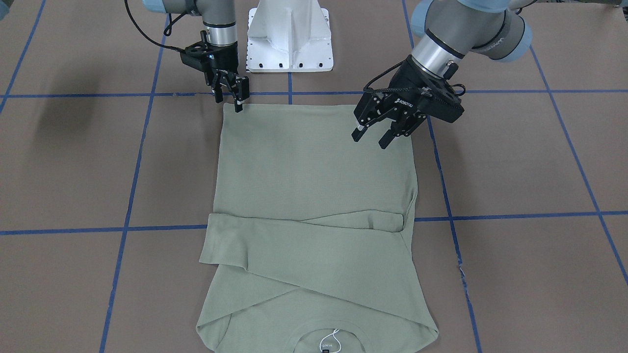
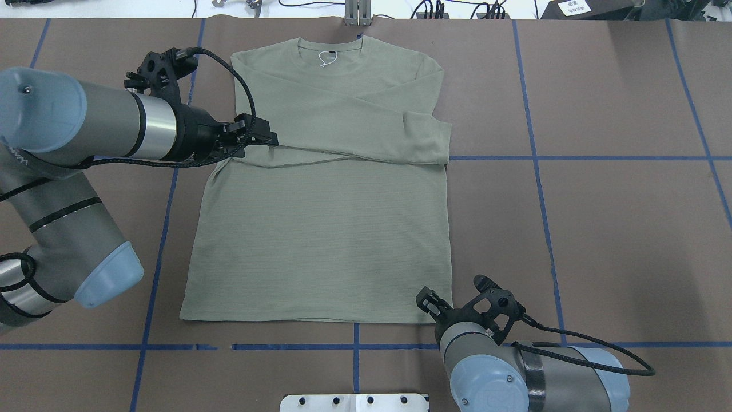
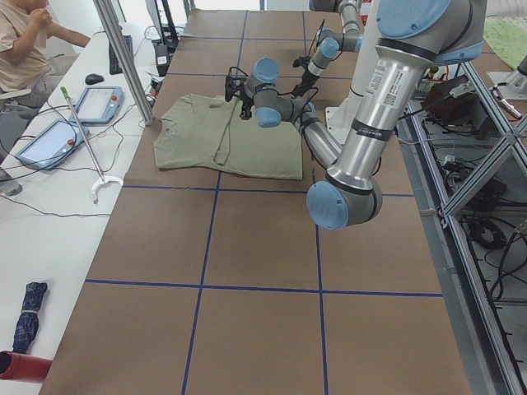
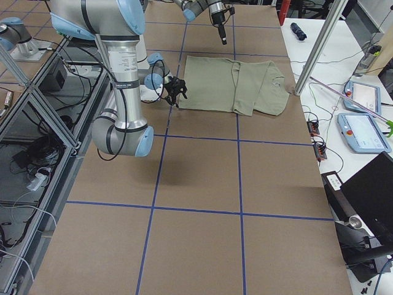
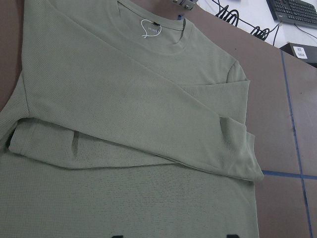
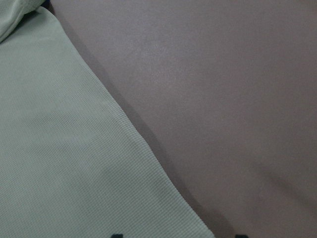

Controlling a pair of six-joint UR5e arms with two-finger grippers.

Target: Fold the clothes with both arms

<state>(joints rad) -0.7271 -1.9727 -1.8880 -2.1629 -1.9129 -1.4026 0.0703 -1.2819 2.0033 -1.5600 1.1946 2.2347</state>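
- A sage-green long-sleeved shirt of fine ribbed knit [image 2: 320, 229] lies flat and face up on the brown paper-covered counter [image 2: 600, 229]. The counter is marked with a grid of blue tape lines. The shirt's hem is towards the robot and its crew-neck collar [image 5: 163, 42] is at the far edge.
- Both sleeves are folded across the chest. The upper sleeve [image 2: 366, 129] runs slantwise from the shoulder on the robot's left. Its cuff sticks out a little past the body's edge on the robot's right.
- A white string tag [image 2: 326, 59] sits inside the collar.
- The black two-fingered left claw [image 1: 371, 138] hangs above the shirt's left part, clear of the cloth. Its fingers are spread and it grips nothing. Its wrist view looks down on the crossed sleeves and the collar.
- The black two-fingered right claw [image 1: 227, 100] points down, low at the hem corner on the robot's right. Its fingers are spread. The right wrist view shows one fingertip over the knit and the other over bare counter, with the shirt's side edge running between them. Whether a tip touches the cloth cannot be told.
- The white pedestal base [image 1: 289, 37] stands between the two silver-grey arms, just beyond the hem.
- In the exterior left view a person [image 3: 25, 41] sits at a white side table past the collar end.
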